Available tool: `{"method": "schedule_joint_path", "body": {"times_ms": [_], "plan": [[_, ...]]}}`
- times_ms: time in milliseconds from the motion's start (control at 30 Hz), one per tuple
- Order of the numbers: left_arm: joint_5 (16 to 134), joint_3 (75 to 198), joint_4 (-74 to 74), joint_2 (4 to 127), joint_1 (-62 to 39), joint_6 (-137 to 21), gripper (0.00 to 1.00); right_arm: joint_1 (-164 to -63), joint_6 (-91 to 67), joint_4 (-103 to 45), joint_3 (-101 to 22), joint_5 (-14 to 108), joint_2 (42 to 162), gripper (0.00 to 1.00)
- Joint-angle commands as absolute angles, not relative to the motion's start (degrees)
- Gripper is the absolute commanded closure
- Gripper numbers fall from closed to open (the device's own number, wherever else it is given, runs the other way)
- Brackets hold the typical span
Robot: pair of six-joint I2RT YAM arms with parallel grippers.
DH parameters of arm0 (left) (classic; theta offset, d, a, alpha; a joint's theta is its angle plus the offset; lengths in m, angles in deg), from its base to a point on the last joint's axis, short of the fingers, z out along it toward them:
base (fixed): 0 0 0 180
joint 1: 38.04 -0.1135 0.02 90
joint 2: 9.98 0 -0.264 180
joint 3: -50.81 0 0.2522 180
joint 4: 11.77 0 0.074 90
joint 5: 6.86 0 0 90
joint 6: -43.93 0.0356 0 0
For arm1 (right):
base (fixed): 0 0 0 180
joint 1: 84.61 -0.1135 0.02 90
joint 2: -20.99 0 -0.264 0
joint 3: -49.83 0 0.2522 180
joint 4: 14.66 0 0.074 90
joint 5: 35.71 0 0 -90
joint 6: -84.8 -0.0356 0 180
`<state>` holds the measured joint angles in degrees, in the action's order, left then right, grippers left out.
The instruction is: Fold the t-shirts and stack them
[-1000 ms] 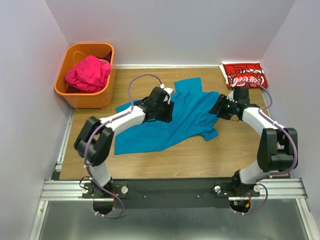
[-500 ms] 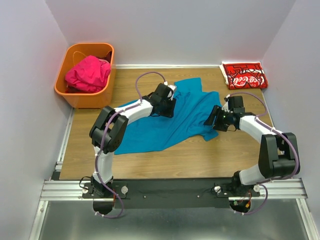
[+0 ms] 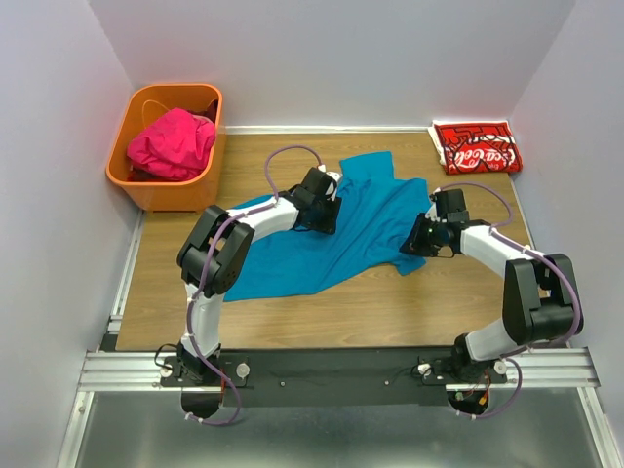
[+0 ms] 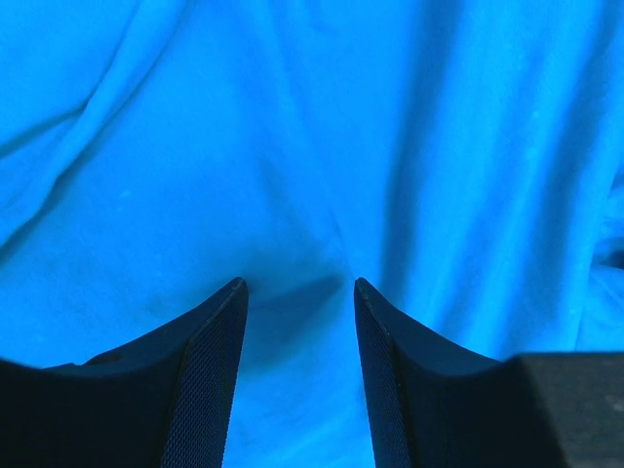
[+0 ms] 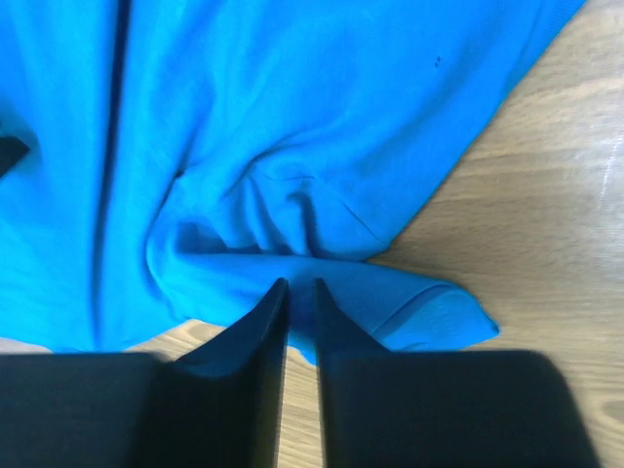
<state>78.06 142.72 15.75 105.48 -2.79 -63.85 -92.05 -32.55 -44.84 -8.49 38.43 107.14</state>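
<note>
Pinching teal t-shirt (image 3: 331,239) edge, likely to spread it | right gripper (image 5: 297,285): jaws narrow on a cloth fold | left gripper (image 4: 297,288): jaws apart, pressing mid-shirt, seemingly anchoring | shirt crumpled, unfolded, centre of table (image 3: 390,302)

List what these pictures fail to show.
- Right wrist view: whether the right end effector pinches the teal t-shirt; its nearly closed fingers hide the gap.
- Top view: the pink t-shirt's lower part, behind the orange basket's wall.
</note>
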Motion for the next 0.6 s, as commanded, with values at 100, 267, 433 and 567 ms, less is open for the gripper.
{"method": "schedule_joint_path", "body": {"times_ms": [100,267,433,567], "plan": [[78.9,141.6,14.0,105.5,-2.9,-63.1,0.44,-92.4,-32.6,-47.9,-8.0,37.2,103.8,1.0],[79.0,142.4,14.2,105.9,-3.0,-62.9,0.44,-92.4,-31.7,-51.9,-7.0,35.7,99.5,1.0],[78.6,142.3,14.2,106.3,-3.0,-63.0,0.44,-92.4,-33.8,-52.2,-5.2,37.1,97.2,1.0],[78.3,142.4,14.1,106.4,-3.0,-62.9,0.44,-92.4,-37.3,-52.2,-3.7,42.1,94.7,0.82]]}}
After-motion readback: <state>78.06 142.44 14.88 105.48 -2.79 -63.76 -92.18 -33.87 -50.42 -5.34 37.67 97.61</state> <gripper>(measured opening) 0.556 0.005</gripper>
